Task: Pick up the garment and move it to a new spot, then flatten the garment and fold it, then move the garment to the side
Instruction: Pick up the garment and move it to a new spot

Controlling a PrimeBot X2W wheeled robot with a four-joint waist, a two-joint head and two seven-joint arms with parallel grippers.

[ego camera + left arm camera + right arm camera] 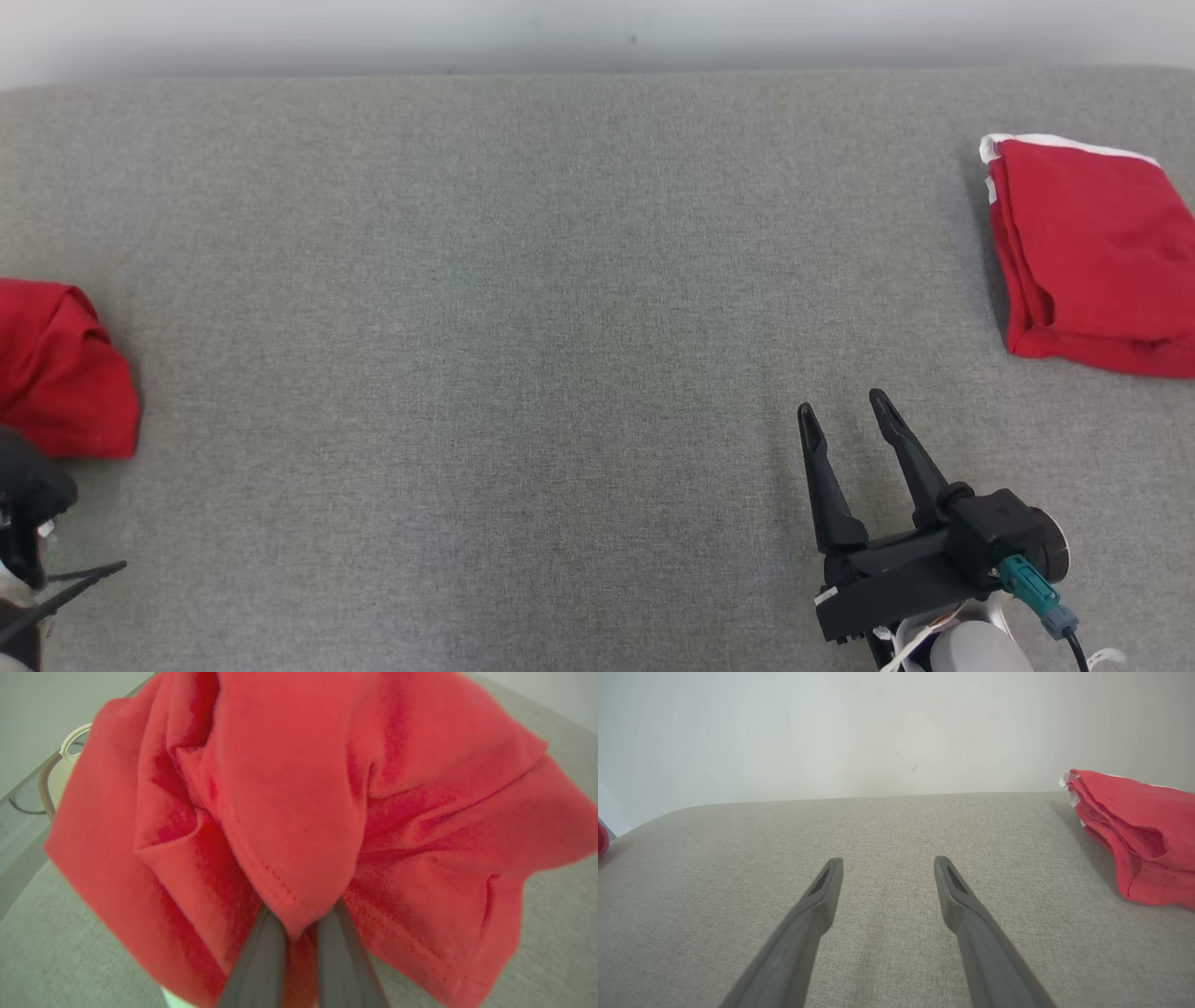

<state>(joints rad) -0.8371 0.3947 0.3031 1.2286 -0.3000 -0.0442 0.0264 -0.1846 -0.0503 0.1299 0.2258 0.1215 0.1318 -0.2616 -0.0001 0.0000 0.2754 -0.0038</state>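
Note:
A crumpled red garment [58, 373] lies at the far left edge of the grey padded table [560, 280]. In the left wrist view the garment [299, 788] bulges up close, and my left gripper [301, 914] is shut on a hemmed fold of it, the two fingers nearly together with cloth pinched between them. The dark body of my left arm [28, 499] sits just below the garment at the frame's left edge. My right gripper [845, 406] stands open over the table at the lower right, with nothing between its fingers [822, 891].
A second red garment [1092, 252], folded with a white edge, lies at the far right of the table [878, 826]. A pale wall runs behind the table's far edge. Beyond the table's left side are a white round object [70, 749] and a hose.

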